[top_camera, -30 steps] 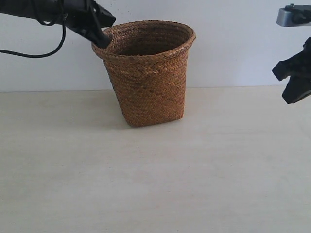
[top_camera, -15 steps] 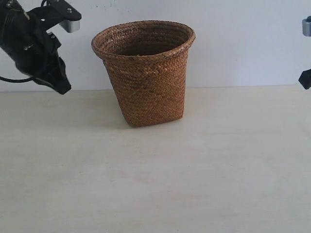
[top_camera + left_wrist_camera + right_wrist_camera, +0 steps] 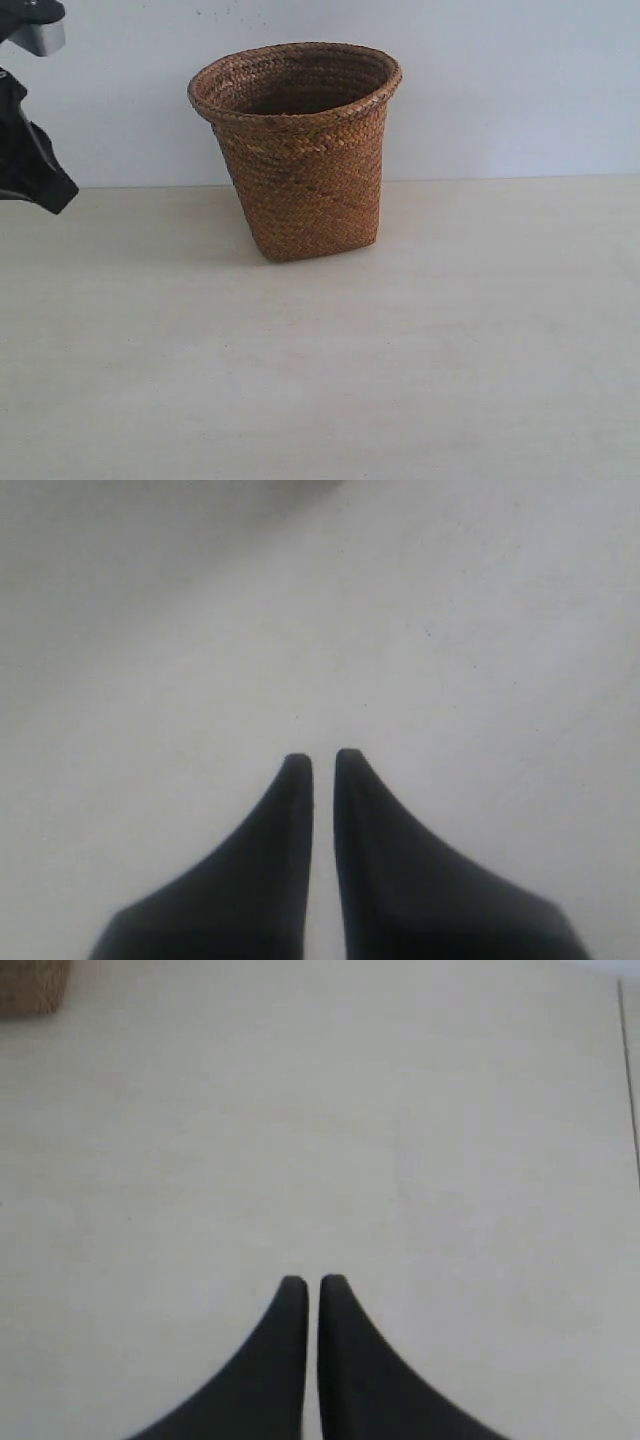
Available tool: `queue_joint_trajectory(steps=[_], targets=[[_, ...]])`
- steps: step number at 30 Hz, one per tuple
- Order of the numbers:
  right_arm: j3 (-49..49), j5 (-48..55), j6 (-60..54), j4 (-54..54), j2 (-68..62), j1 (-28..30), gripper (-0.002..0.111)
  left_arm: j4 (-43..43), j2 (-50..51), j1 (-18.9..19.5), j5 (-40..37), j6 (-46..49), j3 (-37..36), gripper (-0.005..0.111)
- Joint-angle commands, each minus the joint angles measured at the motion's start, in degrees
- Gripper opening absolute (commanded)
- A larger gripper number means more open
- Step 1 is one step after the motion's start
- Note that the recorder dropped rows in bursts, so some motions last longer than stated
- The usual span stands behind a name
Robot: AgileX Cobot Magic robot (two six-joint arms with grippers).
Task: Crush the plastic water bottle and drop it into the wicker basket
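Observation:
The tall brown wicker basket (image 3: 300, 150) stands upright at the back middle of the pale table (image 3: 320, 380). The plastic water bottle shows in no view; the basket's inside is hidden from here. My left gripper (image 3: 45, 190) hangs at the far left edge of the exterior view, well away from the basket. In the left wrist view that gripper (image 3: 322, 758) is shut with nothing between its fingers, over bare pale surface. My right gripper (image 3: 312, 1282) is shut and empty above the table, and it is out of the exterior view. A corner of the basket (image 3: 32, 985) shows in the right wrist view.
A plain white wall (image 3: 500, 90) runs behind the table. The table's edge (image 3: 630, 1090) shows as a line in the right wrist view.
My left arm has swung from the basket's rim out and down to the far left edge. My right arm has withdrawn out of the exterior view to the right.

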State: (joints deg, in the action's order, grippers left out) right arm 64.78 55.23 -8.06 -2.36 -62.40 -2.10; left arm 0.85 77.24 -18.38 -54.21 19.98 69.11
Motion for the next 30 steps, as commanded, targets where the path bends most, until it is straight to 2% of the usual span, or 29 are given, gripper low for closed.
queue_joint_trajectory(steps=[1,4,6,11,14,18,30], targets=[[-7.6,-9.1,0.7,1.4,8.5,0.4,0.0,1.3,-7.3,0.1,8.7,-1.1,-8.0,0.004],[-12.7,-14.7,0.7,2.4,14.0,0.4,0.0,1.7,-12.7,0.1,14.7,-2.1,-14.2,0.004],[-18.4,-21.1,0.7,2.4,19.2,0.4,0.0,1.7,-18.0,0.1,21.7,-4.3,-20.7,0.004],[-27.9,-32.2,0.7,5.6,26.7,0.4,0.0,1.7,-26.7,0.1,34.1,-9.9,-30.9,0.004],[-31.9,-36.9,0.5,9.3,31.4,0.4,0.0,1.7,-33.5,0.1,36.5,-13.6,-36.7,0.004],[-35.8,-38.4,0.4,9.9,36.4,0.4,0.0,1.7,-42.1,0.1,41.1,-17.9,-41.8,0.004],[-49.0,-47.8,0.5,12.5,55.7,0.4,0.0,1.7,-65.6,0.1,41.4,-20.7,-52.0,0.004]])
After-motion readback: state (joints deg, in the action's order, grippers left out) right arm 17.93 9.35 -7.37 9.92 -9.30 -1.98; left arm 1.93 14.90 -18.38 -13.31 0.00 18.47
